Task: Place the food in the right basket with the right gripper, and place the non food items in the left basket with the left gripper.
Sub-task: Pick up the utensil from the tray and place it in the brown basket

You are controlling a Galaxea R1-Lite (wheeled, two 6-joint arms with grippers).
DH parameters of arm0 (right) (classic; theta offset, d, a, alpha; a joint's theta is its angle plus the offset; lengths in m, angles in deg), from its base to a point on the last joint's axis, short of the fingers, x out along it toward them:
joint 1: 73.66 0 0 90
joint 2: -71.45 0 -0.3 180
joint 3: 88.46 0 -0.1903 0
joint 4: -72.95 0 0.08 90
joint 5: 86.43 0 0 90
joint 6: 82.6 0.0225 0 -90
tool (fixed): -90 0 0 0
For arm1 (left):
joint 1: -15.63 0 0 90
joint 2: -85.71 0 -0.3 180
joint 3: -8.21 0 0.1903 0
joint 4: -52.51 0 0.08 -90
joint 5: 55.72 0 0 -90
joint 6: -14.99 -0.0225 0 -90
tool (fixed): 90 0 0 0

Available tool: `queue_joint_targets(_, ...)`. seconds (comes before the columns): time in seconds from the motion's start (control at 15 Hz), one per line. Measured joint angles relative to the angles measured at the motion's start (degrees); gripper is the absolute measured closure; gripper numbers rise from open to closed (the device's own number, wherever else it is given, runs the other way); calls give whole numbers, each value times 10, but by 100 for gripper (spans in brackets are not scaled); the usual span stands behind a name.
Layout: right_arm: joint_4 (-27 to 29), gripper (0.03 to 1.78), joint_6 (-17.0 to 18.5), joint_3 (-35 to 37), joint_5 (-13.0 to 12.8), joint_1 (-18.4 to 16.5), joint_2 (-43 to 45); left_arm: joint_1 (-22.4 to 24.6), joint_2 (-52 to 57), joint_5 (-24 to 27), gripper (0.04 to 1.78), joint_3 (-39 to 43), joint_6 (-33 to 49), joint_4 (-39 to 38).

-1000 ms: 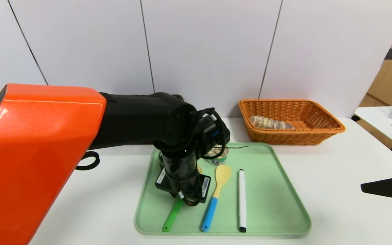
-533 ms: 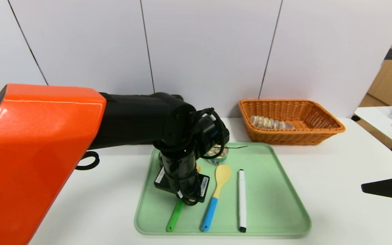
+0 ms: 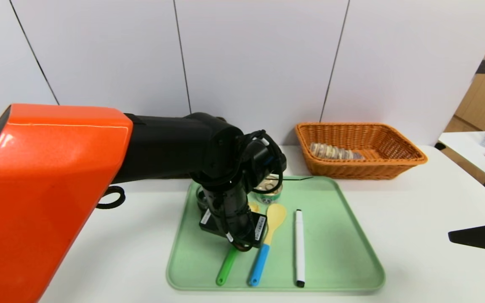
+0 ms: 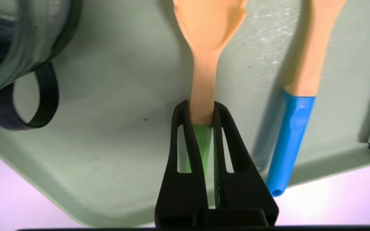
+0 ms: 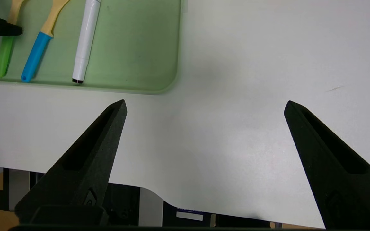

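No readable text: white stickers on the left wrist camera carry print too small to read.

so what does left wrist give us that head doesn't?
Left wrist only: the left end effector shut on the pasta fork where yellow neck meets green handle; the glass cup.

Head only: the orange basket holding the bread loaf, the tin, the right end effector parked at the table's right.

Both: the green tray, the blue-handled spoon, the marker.
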Motion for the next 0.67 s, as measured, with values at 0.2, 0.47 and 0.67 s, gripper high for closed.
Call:
queue_joint_targets(0.2, 0, 11, 0, 4, 0, 0, 3, 4, 6, 9, 170, -7, -33, 1)
queue_joint_targets(0.47, 0, 11, 0, 6, 0, 0, 5, 14, 17, 10, 170, -11, -53, 4)
queue_joint_targets(0.67, -2, 11, 0, 6, 0, 0, 5, 18, 33, 9, 170, -11, -54, 20)
